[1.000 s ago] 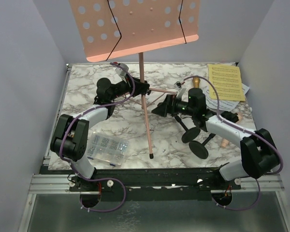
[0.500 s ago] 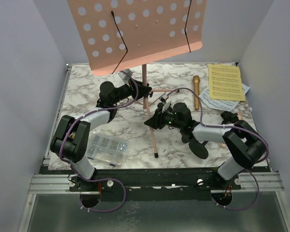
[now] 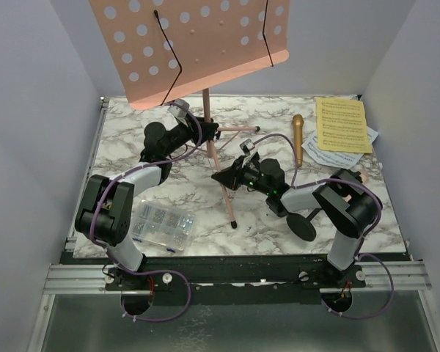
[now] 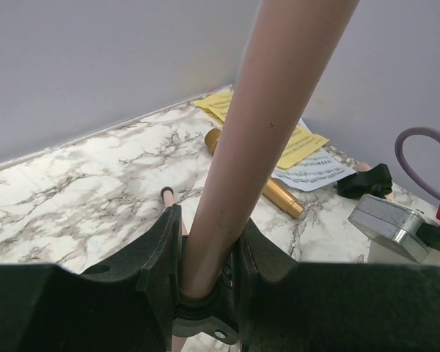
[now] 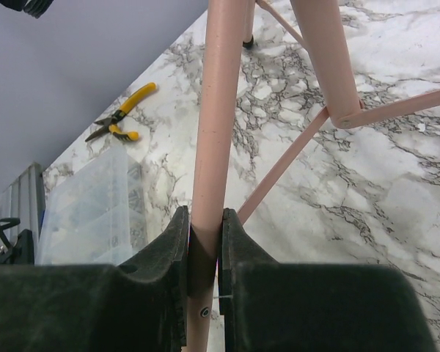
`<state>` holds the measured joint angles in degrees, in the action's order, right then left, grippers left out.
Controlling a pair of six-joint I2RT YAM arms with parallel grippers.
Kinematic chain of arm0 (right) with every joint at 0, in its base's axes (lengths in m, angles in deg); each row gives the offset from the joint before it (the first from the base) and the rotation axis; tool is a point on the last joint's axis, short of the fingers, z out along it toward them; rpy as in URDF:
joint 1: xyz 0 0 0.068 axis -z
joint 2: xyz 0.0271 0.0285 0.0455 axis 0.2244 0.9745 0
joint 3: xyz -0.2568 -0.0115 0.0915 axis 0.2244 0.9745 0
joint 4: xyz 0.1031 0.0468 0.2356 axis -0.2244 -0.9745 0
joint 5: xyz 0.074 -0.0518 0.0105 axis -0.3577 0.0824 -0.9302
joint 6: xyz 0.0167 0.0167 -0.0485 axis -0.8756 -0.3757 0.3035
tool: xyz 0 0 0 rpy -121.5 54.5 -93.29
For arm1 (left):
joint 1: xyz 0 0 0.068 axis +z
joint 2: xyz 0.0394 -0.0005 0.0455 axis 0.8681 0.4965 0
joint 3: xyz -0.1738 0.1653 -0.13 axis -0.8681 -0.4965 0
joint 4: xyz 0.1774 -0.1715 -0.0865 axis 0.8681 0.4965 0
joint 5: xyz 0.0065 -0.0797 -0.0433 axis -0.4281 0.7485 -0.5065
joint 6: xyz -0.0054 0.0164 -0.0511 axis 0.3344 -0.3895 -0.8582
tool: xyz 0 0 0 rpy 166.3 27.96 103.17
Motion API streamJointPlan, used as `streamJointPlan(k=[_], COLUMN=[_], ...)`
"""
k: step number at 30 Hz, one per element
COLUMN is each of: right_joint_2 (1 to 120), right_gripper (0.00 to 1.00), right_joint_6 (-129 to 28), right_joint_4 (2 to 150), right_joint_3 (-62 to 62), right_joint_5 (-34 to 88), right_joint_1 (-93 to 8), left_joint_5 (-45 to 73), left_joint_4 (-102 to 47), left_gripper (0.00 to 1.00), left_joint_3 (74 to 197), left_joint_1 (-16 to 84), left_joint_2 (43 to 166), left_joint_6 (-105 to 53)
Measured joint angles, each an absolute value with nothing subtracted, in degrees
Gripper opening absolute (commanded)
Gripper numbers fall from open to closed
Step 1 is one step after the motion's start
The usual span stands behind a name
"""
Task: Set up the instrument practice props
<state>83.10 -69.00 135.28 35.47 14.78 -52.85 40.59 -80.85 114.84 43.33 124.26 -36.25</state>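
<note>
My left gripper is closed tight on the upright post of the pink perforated tripod-legged music rack, just above where the legs branch. I judge this keeps it from toppling. My right gripper is pinched around one thin pink leg, the one slanting toward the near edge, probably so I can splay it and seat the tripod.

The rack stands at the back middle of the white grey-veined marble tabletop, its top tilted high. To the right lie the gold microphone and yellow sheet-music pages, with black round-based mic holders nearer me. Plain pale lilac walls close in three sides.
</note>
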Motion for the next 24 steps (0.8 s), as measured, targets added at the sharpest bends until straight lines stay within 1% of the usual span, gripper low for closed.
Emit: streamJointPlan(k=[2,4,5,6,7,10,17,22,23,24], right_joint_2=[83.73,84.36,84.74,85.02,85.26,86.05,86.94,87.18,87.16,87.16], right_gripper=[0.00,0.00,0.01,0.00,0.00,0.00,0.00,0.01,0.07,0.16], right_joint_6=[-69.57,-70.29,-70.79,-71.18,-71.58,-72.69,-73.19,-73.19,-73.17,-73.15], right_joint_4=[136.51,137.67,138.39,138.96,139.42,140.71,141.32,141.56,141.58,141.58], right_joint_3=[35.47,35.45,35.43,35.38,35.34,35.08,34.18,33.99,34.01,34.01], right_joint_5=[15.70,16.35,16.77,17.27,17.79,20.37,27.00,27.98,27.98,27.98], right_joint_1=[-53.07,-53.26,-53.39,-53.48,-53.55,-54.09,-55.97,-56.17,-56.17,-56.19], left_joint_5=[40.61,40.34,39.84,39.75,39.67,39.40,37.07,33.63,32.96,32.39], left_joint_4=[-80.85,-80.67,-80.37,-80.34,-80.52,-80.98,-79.34,-76.63,-76.15,-75.58], left_gripper=[0.43,0.55,0.59,0.70,0.84,0.93,0.95,0.95,0.95,0.95], left_joint_3=[114.84,114.90,114.97,114.99,115.03,115.27,115.25,114.84,114.73,114.62], left_joint_1=[43.70,44.07,44.18,44.29,44.25,43.98,43.92,43.83,43.76,43.70], left_joint_2=[124.26,124.26,124.26,124.26,124.21,124.04,122.25,120.39,120.08,119.80], left_joint_6=[-36.77,-37.93,-39.90,-42.04,-43.39,-46.98,-51.79,-53.23,-53.32,-53.34])
